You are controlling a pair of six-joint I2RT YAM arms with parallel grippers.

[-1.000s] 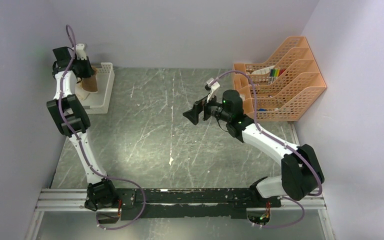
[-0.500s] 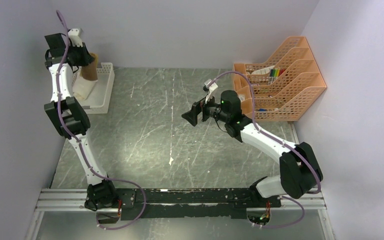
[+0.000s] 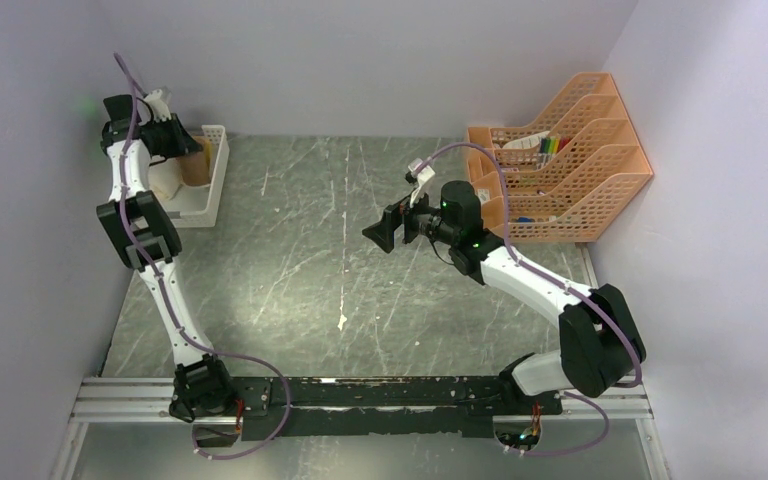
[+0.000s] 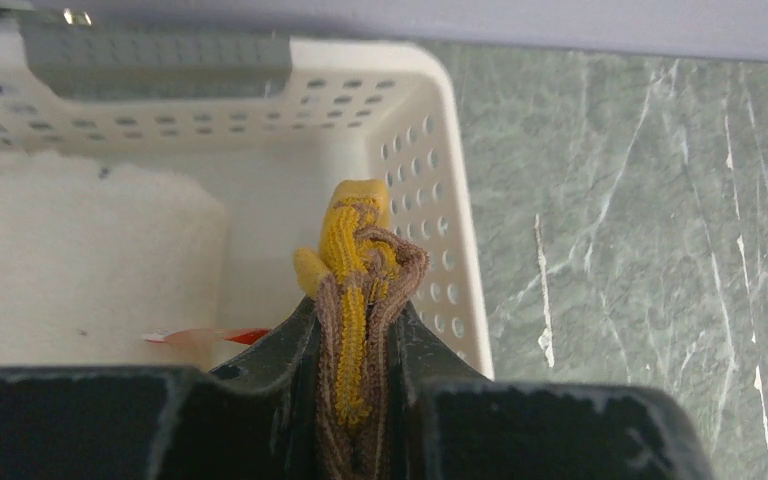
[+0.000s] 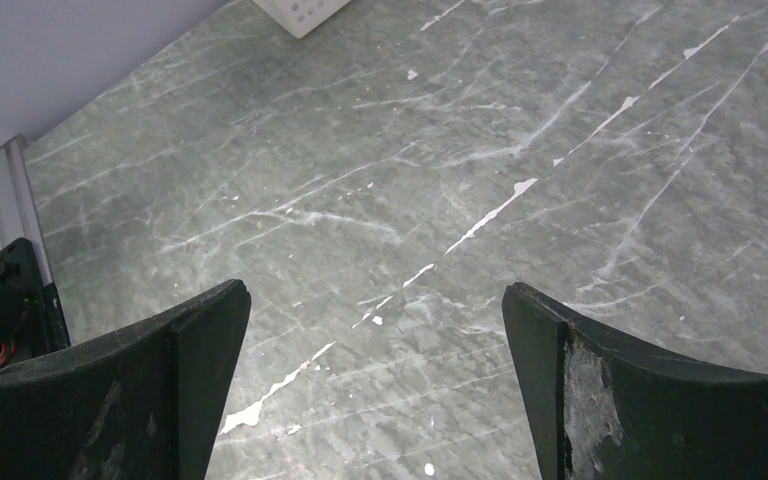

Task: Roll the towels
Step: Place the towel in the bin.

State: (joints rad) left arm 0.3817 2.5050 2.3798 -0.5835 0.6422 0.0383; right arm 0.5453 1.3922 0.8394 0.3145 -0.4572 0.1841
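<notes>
My left gripper (image 3: 182, 150) is shut on the brown towel (image 4: 360, 300), whose mustard-yellow reverse shows between brown folds. It holds the towel over the right side of the white basket (image 4: 430, 170) at the back left; from above the towel (image 3: 197, 165) hangs at the basket's (image 3: 215, 150) right wall. The cream-white towel (image 4: 80, 260) lies in the basket's left part and shows from above as well (image 3: 167, 180). My right gripper (image 3: 378, 232) is open and empty above the middle of the table; its fingers (image 5: 200, 340) frame bare table.
An orange mesh file organiser (image 3: 570, 150) with pens stands at the back right. Grey walls close the left, back and right. The table (image 3: 340, 300) is green-grey marble. The basket's corner (image 5: 300, 10) shows at the top of the right wrist view.
My left gripper lifted with the brown towel, then came down and to the right, over the basket's right side. My right arm has hardly moved.
</notes>
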